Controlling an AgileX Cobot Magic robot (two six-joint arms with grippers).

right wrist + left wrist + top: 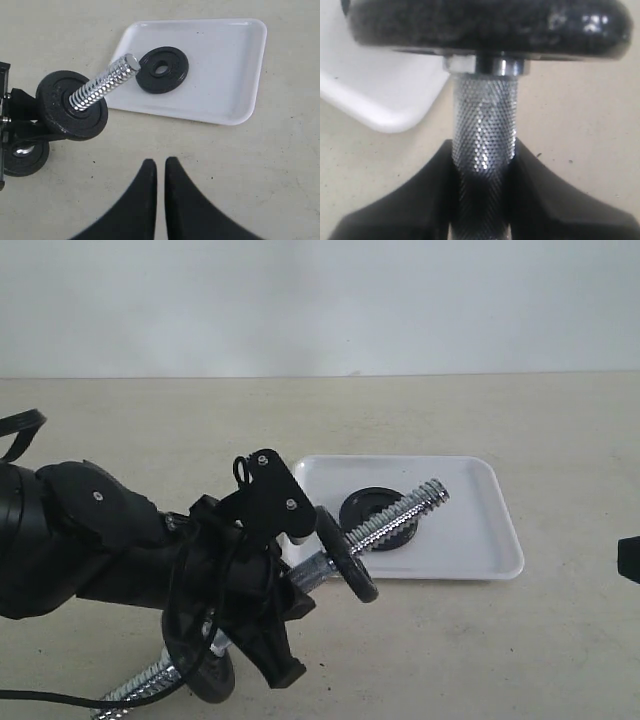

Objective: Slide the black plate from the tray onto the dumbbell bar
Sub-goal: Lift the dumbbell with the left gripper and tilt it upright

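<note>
The left gripper (482, 162) is clamped on the knurled middle of the dumbbell bar (483, 120), one black finger (427, 185) pressed against each side of the chrome. The bar is held off the table (500, 640) and slants from the near left up toward the far right. Just beyond the grip, a mounted disc (347, 565) sits on the bar, standing on edge with its face toward the tray. A second disc (212, 675) sits at the bar's near-left end, low by the table. Past the mounted disc the coarse threaded end reaches out over the left part of the tray (220, 75), and its tip hangs above the rim of the black plate (175, 75). Tip and plate do not touch.

The black plate lies flat inside the tray, left of the tray's middle, its central hole facing up. The white tray rests on the table to the right of the left arm.

The right gripper (160, 164) hangs over bare table well to the right of the tray. Its fingers are drawn together with only a slit between them, and they hold nothing.
</note>
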